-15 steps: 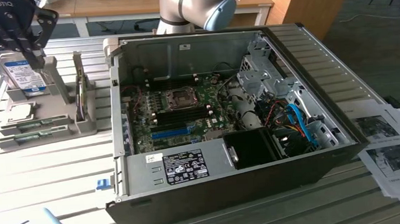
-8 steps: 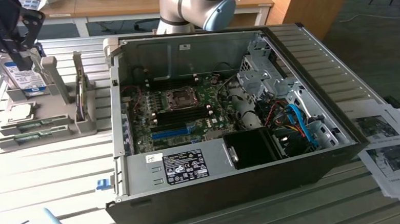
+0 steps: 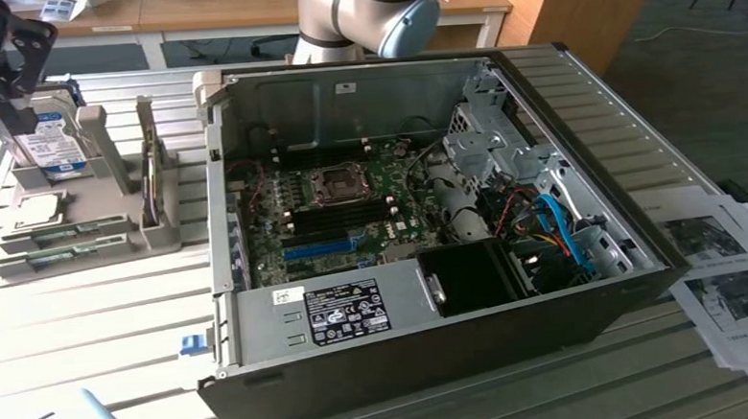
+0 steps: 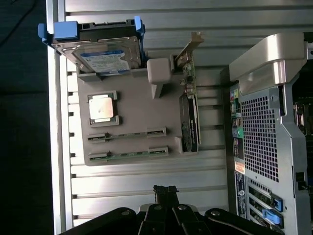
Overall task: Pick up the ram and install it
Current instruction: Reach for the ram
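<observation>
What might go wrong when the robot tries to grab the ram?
The gripper is shut and holds nothing; if it goes down like that, it may bump the ram sticks instead of gripping one. They lie close together on the tray, with a square chip beside them, so it might nudge the wrong part.

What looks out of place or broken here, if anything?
Nothing looks damaged or spilled. The computer case lies on its side, opened, and both ram sticks sit straight in the grey holder. Only the printed sheets at the exterior view's right lie loosely fanned.
</observation>
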Tool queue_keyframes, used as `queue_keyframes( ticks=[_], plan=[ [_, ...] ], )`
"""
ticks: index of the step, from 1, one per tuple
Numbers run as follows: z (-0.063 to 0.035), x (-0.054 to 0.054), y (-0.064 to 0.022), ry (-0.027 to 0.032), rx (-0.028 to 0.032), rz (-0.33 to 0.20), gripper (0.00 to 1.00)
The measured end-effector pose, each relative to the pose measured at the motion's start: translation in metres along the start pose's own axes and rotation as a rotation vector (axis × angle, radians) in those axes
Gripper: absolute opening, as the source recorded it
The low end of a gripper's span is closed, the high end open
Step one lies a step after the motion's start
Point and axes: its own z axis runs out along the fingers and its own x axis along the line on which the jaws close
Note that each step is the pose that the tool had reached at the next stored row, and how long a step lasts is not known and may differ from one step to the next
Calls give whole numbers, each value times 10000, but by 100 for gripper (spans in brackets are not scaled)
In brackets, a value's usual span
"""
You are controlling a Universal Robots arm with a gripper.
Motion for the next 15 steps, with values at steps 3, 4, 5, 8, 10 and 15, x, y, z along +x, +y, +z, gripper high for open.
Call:
queue_keyframes(
  ticks=[3,4,5,8,10,15],
  plan=[
    [-1,49,-4,0,0,0,9],
    [-1,66,-5,0,0,0,9],
    [-2,82,-6,1,1,0,9],
    [-2,126,-9,-1,0,1,9],
    [-3,152,-11,0,0,0,9],
    [-4,212,-16,0,0,1,9]
  ],
)
